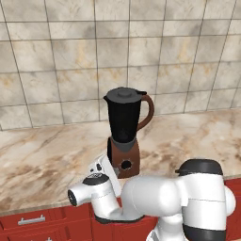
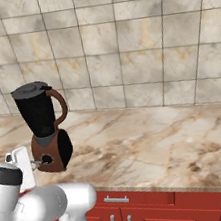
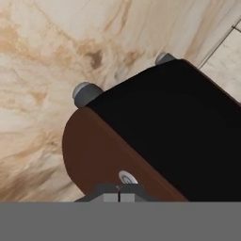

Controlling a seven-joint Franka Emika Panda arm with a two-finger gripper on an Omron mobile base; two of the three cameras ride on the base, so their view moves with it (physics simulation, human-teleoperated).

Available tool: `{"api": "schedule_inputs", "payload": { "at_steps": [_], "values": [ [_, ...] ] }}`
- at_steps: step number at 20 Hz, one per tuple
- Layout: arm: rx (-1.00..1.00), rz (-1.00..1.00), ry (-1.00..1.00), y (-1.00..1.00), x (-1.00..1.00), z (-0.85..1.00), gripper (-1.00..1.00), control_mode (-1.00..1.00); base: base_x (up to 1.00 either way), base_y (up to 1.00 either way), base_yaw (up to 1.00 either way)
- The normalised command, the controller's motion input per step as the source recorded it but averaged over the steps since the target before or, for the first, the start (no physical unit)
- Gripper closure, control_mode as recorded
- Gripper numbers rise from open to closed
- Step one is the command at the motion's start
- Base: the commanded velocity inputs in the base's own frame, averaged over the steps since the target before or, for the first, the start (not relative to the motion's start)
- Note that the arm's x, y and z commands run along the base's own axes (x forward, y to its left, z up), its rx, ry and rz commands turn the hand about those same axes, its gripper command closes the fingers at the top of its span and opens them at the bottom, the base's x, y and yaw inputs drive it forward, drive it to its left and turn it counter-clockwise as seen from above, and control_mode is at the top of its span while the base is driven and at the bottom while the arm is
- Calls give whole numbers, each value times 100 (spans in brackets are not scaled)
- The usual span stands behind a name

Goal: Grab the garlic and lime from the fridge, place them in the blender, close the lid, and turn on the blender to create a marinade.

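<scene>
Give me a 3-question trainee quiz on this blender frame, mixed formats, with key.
1. True or false: the round dark grey lid sits on the tall black blender jar.
2. The shut pincer is at: A) the curved handle, B) the reddish-brown base's dial, C) the red drawers.
3. Fill in: the blender stands on a marbled ___.

Key: 1 true; 2 B; 3 countertop.

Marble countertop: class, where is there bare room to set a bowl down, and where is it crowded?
The beige marble countertop lies bare to the right of the black-jarred, reddish-brown blender, up to the tiled wall, and also to its left. It is crowded only at the blender's base, where the shut gripper meets the dial.
</scene>
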Motion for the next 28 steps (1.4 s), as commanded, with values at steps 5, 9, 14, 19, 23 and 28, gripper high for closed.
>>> {"api": "schedule_inputs", "payload": {
  "at_steps": [5, 9, 14, 19, 23, 28],
  "values": [
    [8, 10, 0, -41, 11, 0, 100, -100, 0, 0, 0],
    [5, 7, 0, -41, 28, 0, 100, -100, 0, 0, 0],
    [0, 3, 0, -36, 41, 0, 100, -100, 0, 0, 0],
    [0, 0, 0, -24, 58, -17, 100, -100, 0, 0, 0],
    [0, 1, 0, -28, 69, -18, 100, -100, 0, 0, 0],
    [-4, 7, -2, -8, 17, -20, 100, -100, 0, 0, 0]
  ]
}}
